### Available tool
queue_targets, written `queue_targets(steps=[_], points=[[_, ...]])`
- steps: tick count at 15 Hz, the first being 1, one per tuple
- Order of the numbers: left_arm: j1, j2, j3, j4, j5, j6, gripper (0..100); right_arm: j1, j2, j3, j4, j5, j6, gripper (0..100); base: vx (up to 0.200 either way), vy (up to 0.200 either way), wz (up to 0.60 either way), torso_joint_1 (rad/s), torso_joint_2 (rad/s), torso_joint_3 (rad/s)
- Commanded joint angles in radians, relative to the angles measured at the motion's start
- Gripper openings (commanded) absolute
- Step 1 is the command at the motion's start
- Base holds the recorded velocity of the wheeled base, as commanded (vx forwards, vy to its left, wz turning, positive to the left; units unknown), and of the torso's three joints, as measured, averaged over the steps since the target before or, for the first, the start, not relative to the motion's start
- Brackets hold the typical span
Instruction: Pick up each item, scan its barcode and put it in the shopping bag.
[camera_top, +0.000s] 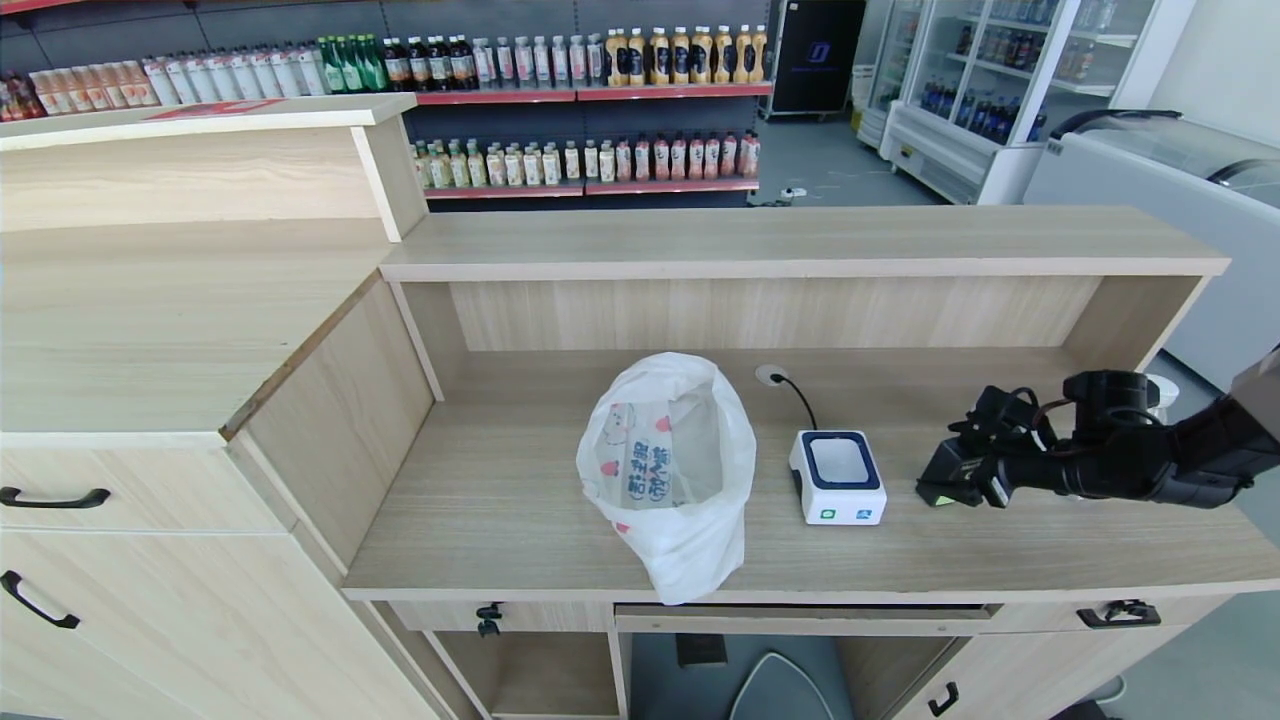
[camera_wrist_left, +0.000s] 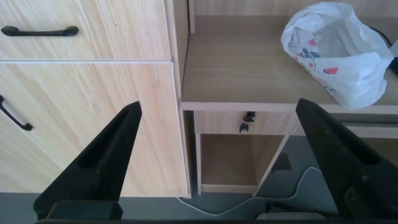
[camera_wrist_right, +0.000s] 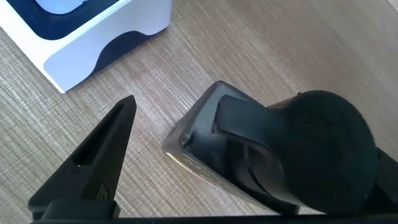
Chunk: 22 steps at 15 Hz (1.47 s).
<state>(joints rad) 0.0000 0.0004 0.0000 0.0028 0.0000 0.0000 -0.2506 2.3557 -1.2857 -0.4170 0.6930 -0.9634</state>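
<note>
two fingers of the left gripper (camera_wrist_left: 217, 106) stand spread wide, low before the cabinet (camera_wrist_left: 93, 124). from the head view we place the shopping bag (camera_top: 665, 470) upright on the counter (camera_top: 480, 500), scanner (camera_top: 838, 478) just right of it, right gripper (camera_top: 945, 485) beyond. its wrist view adds: fingers apart, dark item (camera_wrist_right: 249, 143) between them, one finger (camera_wrist_right: 93, 168) clear of it.

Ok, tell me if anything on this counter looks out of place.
Nothing looks spilled or damaged. The white bag slumps right at the front edge of the counter, mouth open; the scanner sits flat beside it.
</note>
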Motion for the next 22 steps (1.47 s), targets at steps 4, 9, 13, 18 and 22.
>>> queue_targets(steps=[4,9,13,18,22], points=[[0.000,0.000,0.000,0.000,0.000,0.000,100,0.033,0.042,-0.037,0.000,0.000,-0.021,100,0.000,0.000,0.00,0.000,0.00,0.000],[0.000,0.000,0.000,0.000,0.000,0.000,100,0.062,0.048,-0.052,0.000,-0.004,-0.031,100,0.000,0.000,0.00,0.000,0.00,0.000],[0.000,0.000,0.000,0.000,0.000,0.000,100,0.079,0.046,-0.040,0.000,-0.001,-0.044,0,0.000,0.000,0.00,0.000,0.00,0.000],[0.000,0.000,0.000,0.000,0.000,0.000,100,0.079,-0.007,0.009,0.000,-0.001,-0.057,0,0.000,0.000,0.00,0.000,0.00,0.000],[0.000,0.000,0.000,0.000,0.000,0.000,100,0.076,-0.331,0.109,-0.002,-0.003,-0.046,0,0.000,0.000,0.00,0.000,0.00,0.000]])
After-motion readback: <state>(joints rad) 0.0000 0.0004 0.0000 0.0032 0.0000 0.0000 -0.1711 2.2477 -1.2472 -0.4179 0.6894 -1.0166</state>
